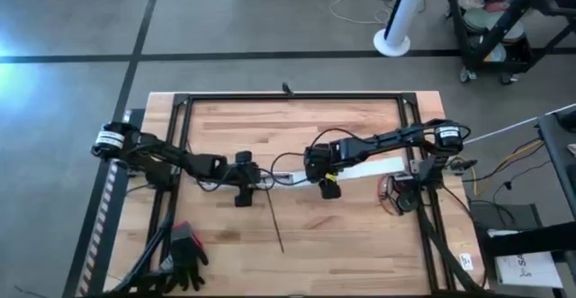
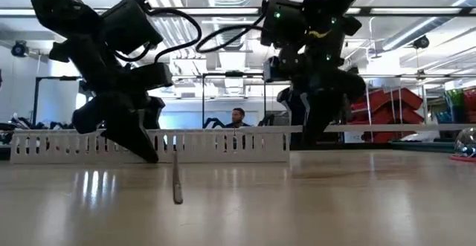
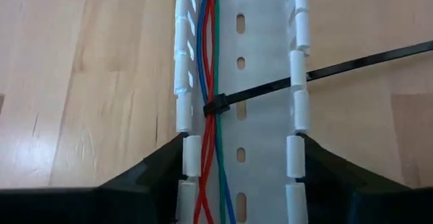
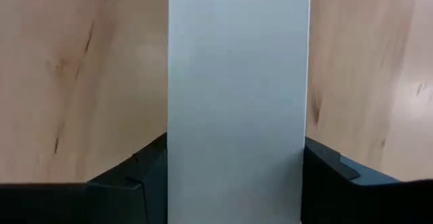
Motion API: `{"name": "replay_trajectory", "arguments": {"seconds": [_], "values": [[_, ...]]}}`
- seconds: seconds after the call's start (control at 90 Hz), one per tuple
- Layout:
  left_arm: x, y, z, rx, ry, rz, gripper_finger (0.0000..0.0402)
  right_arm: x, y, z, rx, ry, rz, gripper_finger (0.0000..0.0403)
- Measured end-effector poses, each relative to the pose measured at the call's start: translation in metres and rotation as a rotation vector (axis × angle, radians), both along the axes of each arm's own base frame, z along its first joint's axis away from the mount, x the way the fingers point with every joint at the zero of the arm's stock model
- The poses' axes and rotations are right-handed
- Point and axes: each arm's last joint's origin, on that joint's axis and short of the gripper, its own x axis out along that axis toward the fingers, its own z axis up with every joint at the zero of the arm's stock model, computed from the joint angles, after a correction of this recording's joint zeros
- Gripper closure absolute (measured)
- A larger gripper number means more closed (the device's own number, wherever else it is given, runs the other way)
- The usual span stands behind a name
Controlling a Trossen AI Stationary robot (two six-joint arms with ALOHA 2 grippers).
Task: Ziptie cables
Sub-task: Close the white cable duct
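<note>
One tool grips a white slotted duct on the bench and the other a plain white cover, with one zip tie around the cables inside the duct.

The left tool (image 1: 243, 190) straddles the duct (image 3: 260, 109), a finger (image 3: 152, 173) pressed against each slotted side wall, open just to the duct's width. The right tool (image 1: 328, 186) is farther along, its fingers (image 4: 132, 176) set against both edges of a plain white cover (image 4: 237, 95). The cables (image 3: 211, 61) lie lengthwise in the channel, close to one wall: red, blue and green wires, at least three, pinched together where a single black zip tie (image 3: 284, 85) cinches them, its head sitting on the bundle. The tie's long tail passes out through a wall slot and over the wooden bench (image 1: 360, 235). A black glove (image 1: 187, 246) lies near the bench's front edge.
</note>
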Motion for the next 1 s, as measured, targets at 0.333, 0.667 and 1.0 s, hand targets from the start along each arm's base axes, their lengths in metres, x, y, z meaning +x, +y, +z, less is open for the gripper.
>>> {"name": "replay_trajectory", "arguments": {"seconds": [0.333,0.667,1.0], "values": [[0.0012,0.0005,0.0009,0.000,-0.020,0.025,0.0196,0.0021,-0.0001,0.0011,0.031,-0.004,-0.113,0.0191],[0.0042,0.0004,0.0035,0.002,-0.043,0.028,0.0196,0.0067,0.0004,0.0067,0.051,-0.015,-0.178,0.0191],[0.0049,0.0004,0.0040,0.003,-0.051,0.029,0.0196,0.0079,-0.0010,0.0004,0.054,0.012,-0.211,0.0191]]}}
